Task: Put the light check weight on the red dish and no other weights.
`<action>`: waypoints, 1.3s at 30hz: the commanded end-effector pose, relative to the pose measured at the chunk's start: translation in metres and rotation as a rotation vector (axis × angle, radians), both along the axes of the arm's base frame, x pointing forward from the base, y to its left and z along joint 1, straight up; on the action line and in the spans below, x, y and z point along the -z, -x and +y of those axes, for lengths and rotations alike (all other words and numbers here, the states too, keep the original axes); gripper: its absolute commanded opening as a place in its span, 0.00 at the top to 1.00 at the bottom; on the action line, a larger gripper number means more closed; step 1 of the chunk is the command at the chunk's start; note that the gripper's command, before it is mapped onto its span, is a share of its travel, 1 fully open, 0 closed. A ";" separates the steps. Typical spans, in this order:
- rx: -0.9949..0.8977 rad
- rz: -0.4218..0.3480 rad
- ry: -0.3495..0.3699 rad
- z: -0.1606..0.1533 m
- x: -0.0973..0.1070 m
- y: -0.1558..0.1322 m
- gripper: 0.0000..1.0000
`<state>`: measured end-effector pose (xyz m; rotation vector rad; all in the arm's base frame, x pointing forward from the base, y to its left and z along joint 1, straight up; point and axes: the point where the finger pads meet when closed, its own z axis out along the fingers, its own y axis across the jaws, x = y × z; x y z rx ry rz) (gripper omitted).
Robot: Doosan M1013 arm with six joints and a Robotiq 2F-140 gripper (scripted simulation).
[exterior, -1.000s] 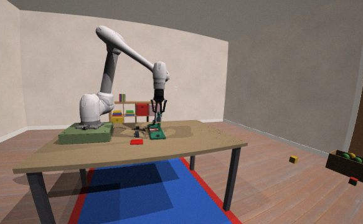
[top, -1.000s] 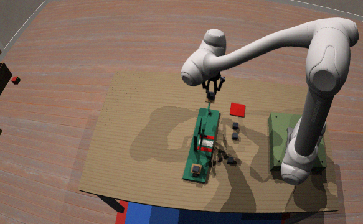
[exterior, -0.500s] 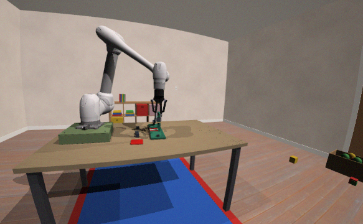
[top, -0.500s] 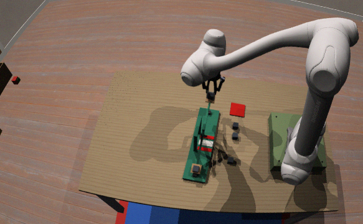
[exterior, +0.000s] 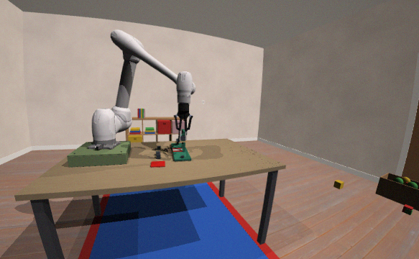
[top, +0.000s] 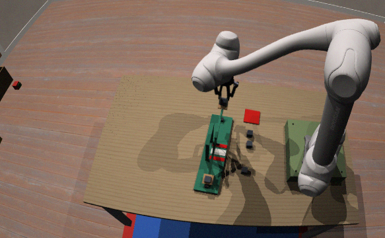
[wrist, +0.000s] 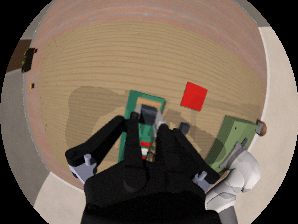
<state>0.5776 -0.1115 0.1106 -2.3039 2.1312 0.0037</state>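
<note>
While the gripper (top: 223, 100) (exterior: 182, 134) (wrist: 147, 112) points down over the nearer pan (top: 222, 107) (wrist: 145, 101) of the green balance (top: 226, 123) (exterior: 182, 157) (wrist: 130, 102), its fingers stand close together around one dark weight (wrist: 148, 114); if they pinch it, I cannot tell. The red dish (top: 251, 116) (exterior: 157, 164) (wrist: 194, 96) lies near the gripper, beside the balance. Farther away, another weight (top: 207, 179) sits on the opposite pan (top: 203, 182).

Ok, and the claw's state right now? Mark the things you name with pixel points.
Claw (top: 223, 100) (exterior: 182, 135) (wrist: 147, 112): narrowed, dark weight (top: 223, 102) (exterior: 182, 137) (wrist: 148, 114) between its fingertips; whether it's gripped or just straddled can't be told.
</note>
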 end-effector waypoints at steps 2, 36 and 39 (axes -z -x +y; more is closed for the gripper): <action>0.003 -0.004 0.001 0.001 0.001 -0.001 0.76; 0.003 -0.004 0.001 0.002 0.010 -0.002 0.76; 0.003 -0.004 0.001 0.002 0.011 -0.002 0.76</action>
